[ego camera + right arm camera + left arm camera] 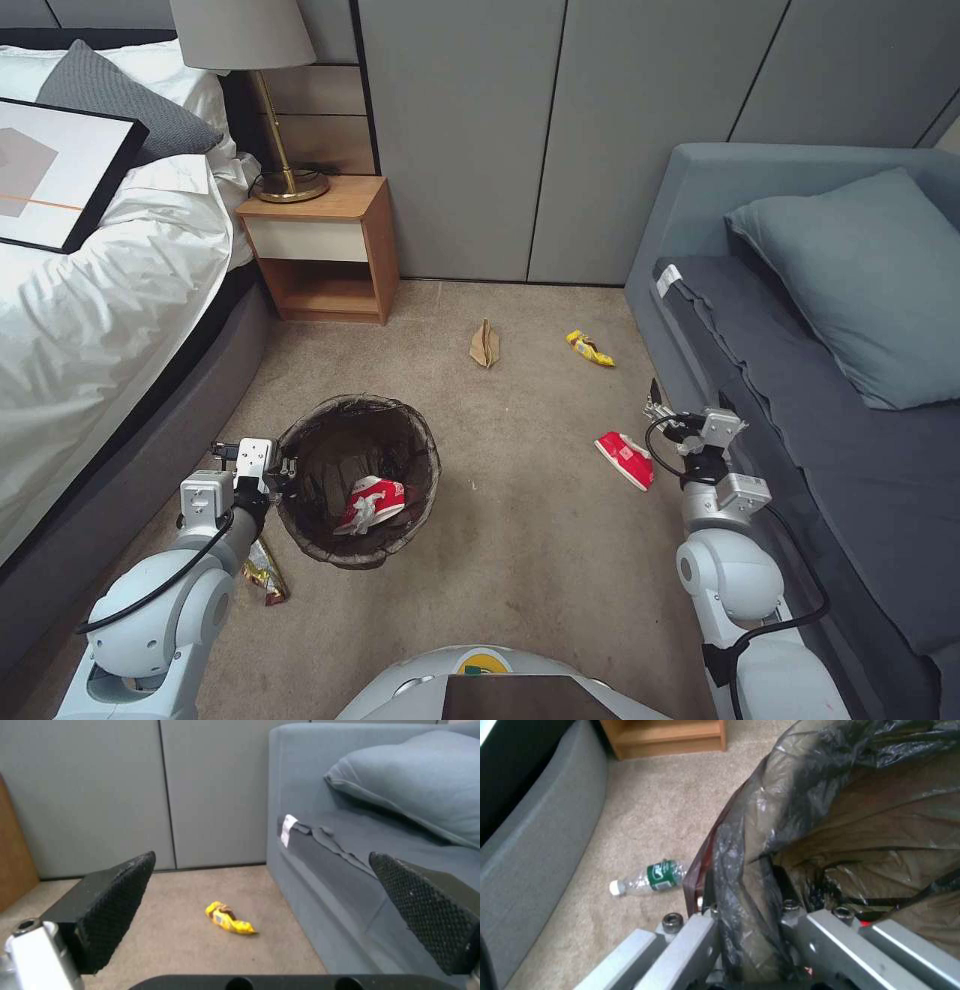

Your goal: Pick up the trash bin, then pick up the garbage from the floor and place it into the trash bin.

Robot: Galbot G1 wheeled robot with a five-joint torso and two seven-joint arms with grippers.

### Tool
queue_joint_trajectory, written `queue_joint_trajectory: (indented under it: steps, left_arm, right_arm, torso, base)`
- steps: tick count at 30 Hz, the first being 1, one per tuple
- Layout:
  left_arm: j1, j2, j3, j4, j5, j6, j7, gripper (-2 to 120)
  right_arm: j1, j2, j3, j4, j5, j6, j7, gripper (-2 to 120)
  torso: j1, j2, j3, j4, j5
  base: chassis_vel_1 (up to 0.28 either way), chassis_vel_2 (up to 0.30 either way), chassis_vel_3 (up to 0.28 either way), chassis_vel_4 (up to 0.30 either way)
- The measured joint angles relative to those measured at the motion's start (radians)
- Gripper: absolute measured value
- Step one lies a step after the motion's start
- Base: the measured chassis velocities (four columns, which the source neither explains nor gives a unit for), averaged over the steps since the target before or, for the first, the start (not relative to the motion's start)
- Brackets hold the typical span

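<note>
While the left gripper (283,467) pinches the rim of the trash bin (357,480), its jaws clamped over the folded bag, the right gripper (668,418) hangs spread wide beside the sofa (700,180). A red wrapper (624,459) lies on the floor (520,560) between bin and sofa, near that gripper. Light, thin and crinkly, it looks best pinched across its raised middle.

My left arm covers part of a snack packet (265,574) at lower left of the head view. The trash bin (358,480) hides the floor beneath it. Wrapper (369,503) print: too small to read.
</note>
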Motion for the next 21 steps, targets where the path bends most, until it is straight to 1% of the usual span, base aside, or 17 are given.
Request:
queue_joint_trajectory:
  steps: [3, 10, 13, 21]
  left_arm:
    - [-0.001, -0.002, 0.0, 0.002, 0.001, 0.0, 0.0, 0]
    - [-0.002, -0.002, -0.001, 0.006, 0.002, 0.0, 0.0, 0]
    - [-0.004, -0.003, -0.001, 0.009, 0.003, 0.0, 0.0, 0]
    - [-0.01, -0.002, -0.001, 0.013, 0.004, 0.0, 0.0, 0]
  right_arm:
    - [0.002, -0.001, 0.001, -0.003, 0.001, 0.0, 0.0, 100]
    - [0.003, -0.002, 0.001, -0.005, 0.001, 0.0, 0.0, 100]
    - [0.004, -0.002, 0.001, -0.007, 0.002, 0.0, -0.001, 100]
    - [0.005, -0.001, 0.0, -0.014, 0.002, 0.0, -0.001, 100]
  torso:
    - [0.0, 0.0, 0.0, 0.0004, 0.0001]
    - [0.0, 0.0, 0.0, 0.0002, 0.0001]
    - [0.0, 0.0, 0.0, 0.0, 0.0]
    - [0.0, 0.0, 0.0, 0.0002, 0.0]
  base:
    - [-0.07, 0.082, 0.078, -0.084]
    - [-0.054, 0.074, 0.066, -0.073]
    - [-0.087, 0.076, 0.073, -0.068]
    - [-0.098, 0.092, 0.096, -0.08]
